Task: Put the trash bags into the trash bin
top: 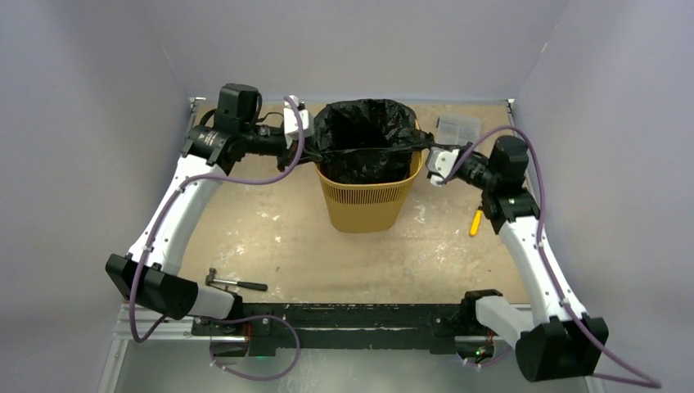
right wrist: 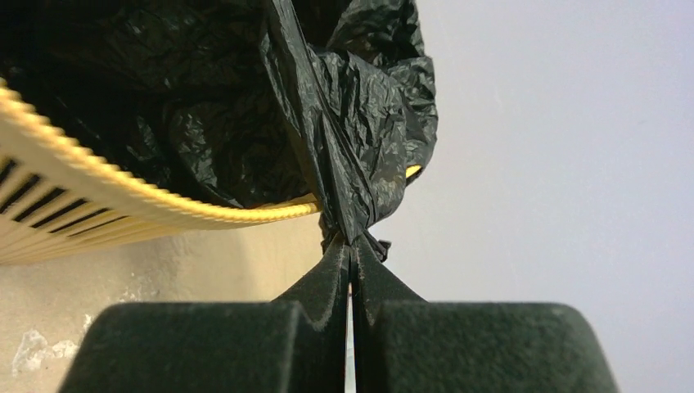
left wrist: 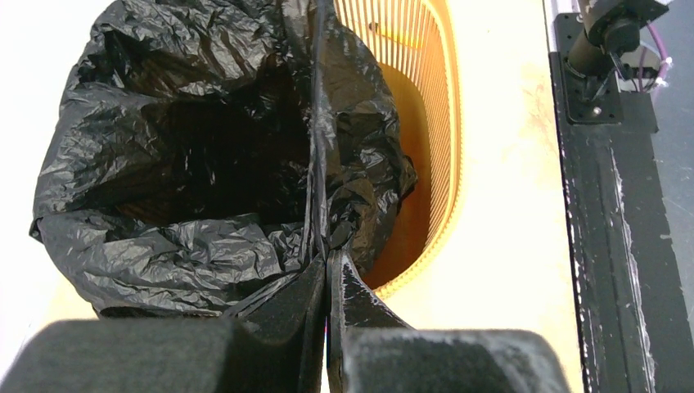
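The surface (top: 278, 246) carries the bin (top: 368, 201), which stands upright between the two end effectors.

The bag (top: 364, 131) sits inside the bin. Its mouth is open and its film is draped over the rim on the side away from the arm bases. The near edge of the mouth forms a taut band across the opening, running from one end effector to the other.

The left end effector (left wrist: 327, 264) is clenched on the bag edge just outside the rim, and the film fans out directly ahead of its tips. The right end effector (right wrist: 352, 246) is clenched on a bunched twist of the same edge, with the rim just ahead of its tips.

Handling: the bag appears light, limp and slippery. Thin film of this kind is likely to tear if stretched hard against the rim. Grasp it at the mouth edge, gathered into several layers, as at present. The near edge is not yet seated over the rim. The bin looks light, so an uneven sideways pull may tip or slide it.
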`<state>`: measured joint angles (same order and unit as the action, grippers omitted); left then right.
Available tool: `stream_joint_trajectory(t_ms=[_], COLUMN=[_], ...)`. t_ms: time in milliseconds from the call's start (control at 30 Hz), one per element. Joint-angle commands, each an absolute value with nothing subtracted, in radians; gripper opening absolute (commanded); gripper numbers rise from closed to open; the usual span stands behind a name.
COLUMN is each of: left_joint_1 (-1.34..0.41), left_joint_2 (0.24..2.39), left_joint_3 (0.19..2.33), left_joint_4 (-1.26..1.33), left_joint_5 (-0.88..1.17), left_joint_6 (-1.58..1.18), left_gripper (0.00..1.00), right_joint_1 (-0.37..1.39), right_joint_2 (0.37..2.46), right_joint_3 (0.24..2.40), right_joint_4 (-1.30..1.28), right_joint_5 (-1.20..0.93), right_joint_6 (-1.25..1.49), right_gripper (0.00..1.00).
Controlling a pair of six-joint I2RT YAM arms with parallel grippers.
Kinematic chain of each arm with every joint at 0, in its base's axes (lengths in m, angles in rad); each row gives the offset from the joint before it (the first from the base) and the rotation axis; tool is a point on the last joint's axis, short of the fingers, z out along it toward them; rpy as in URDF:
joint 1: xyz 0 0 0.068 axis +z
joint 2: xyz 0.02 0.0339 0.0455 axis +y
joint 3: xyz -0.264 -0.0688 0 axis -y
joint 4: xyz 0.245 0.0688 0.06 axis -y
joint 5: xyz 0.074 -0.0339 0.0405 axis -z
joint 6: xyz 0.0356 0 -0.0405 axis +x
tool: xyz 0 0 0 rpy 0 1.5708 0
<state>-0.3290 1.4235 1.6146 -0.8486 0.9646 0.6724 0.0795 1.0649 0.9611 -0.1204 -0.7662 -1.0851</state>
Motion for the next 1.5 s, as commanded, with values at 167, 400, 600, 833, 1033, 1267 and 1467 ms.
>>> stream_joint_trajectory(t_ms=[167, 400, 600, 833, 1033, 1267, 1467], left_joint_1=[-0.333, -0.333, -0.334, -0.334, -0.334, -0.334, -0.334], left_joint_2=[1.319, 1.279, 1.234, 1.185, 1.147, 1.097, 1.086], left_joint_3=[1.491, 1.424, 1.367, 1.313, 1.286, 1.228, 1.194], left_joint_4=[-0.683, -0.673, -0.640, -0.547, -0.594, -0.530, -0.502], left_joint_5=[0.991, 0.981, 0.964, 0.976, 0.946, 0.945, 0.926], left_joint_6=[0.580, 0.558, 0.544, 0.486, 0.522, 0.488, 0.482], left_gripper=[0.00, 0.00, 0.00, 0.00, 0.00, 0.00, 0.03], right_joint_1=[0.101, 0.116, 0.124, 0.124, 0.126, 0.126, 0.126], right_joint_2=[0.857, 0.784, 0.715, 0.661, 0.658, 0.619, 0.586], right_joint_3=[0.843, 0.787, 0.723, 0.688, 0.711, 0.741, 0.749], right_joint_4=[-0.009, -0.098, -0.095, -0.067, -0.146, -0.273, -0.306], right_joint_5=[-0.671, -0.650, -0.622, -0.671, -0.737, -0.711, -0.747], right_joint_6=[-1.044, -1.031, -0.978, -0.952, -0.976, -1.006, -1.010], right_gripper=[0.00, 0.00, 0.00, 0.00, 0.00, 0.00, 0.00])
